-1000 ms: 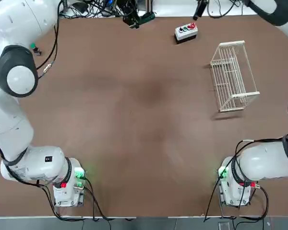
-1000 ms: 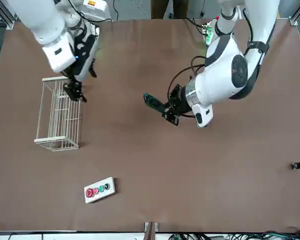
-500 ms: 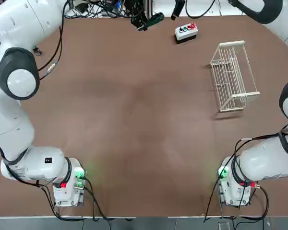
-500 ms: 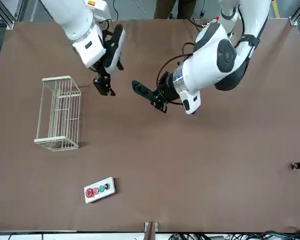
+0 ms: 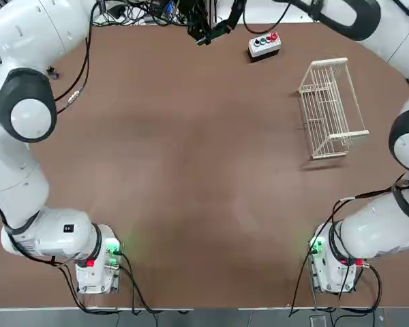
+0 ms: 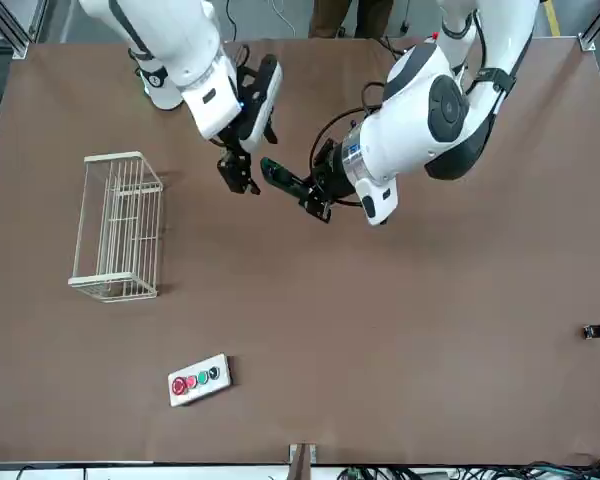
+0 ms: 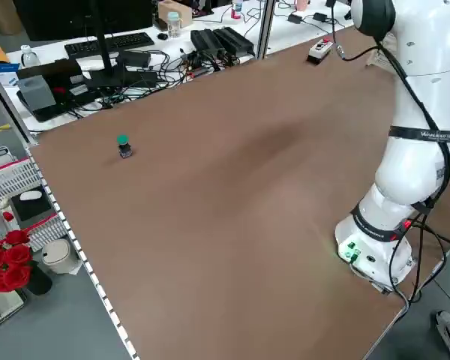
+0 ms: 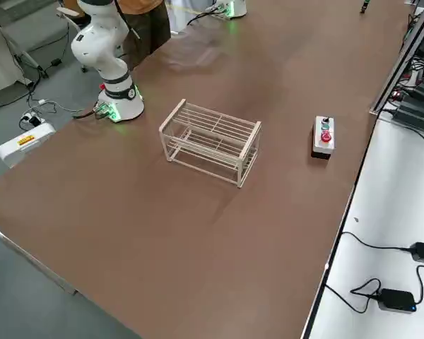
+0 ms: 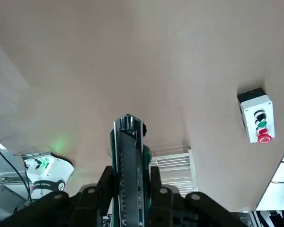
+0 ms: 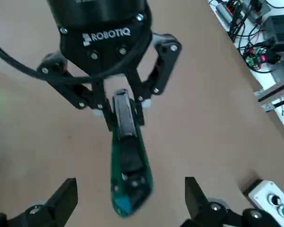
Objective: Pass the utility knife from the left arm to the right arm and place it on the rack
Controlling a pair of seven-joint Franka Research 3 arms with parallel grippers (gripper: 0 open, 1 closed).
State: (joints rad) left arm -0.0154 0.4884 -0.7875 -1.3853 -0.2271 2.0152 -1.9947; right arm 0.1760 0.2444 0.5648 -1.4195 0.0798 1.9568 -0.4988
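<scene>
Green-black utility knife (image 6: 283,181) sits clamped in left gripper (image 6: 316,193). Right gripper (image 6: 238,174), fingers spread and empty, has swung away from the rack (image 6: 119,227) — now just beside the knife tip, handover imminent.

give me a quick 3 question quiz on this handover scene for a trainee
1. True or false: the left gripper is shut on the utility knife.
2. The right gripper is: A) shut on the knife, B) open near the knife's free end, C) inside the rack.
3. Fill in: the rack holds ____.

Key:
1. True.
2. B.
3. Nothing; it stands empty on the table, with the button box near it.
</scene>
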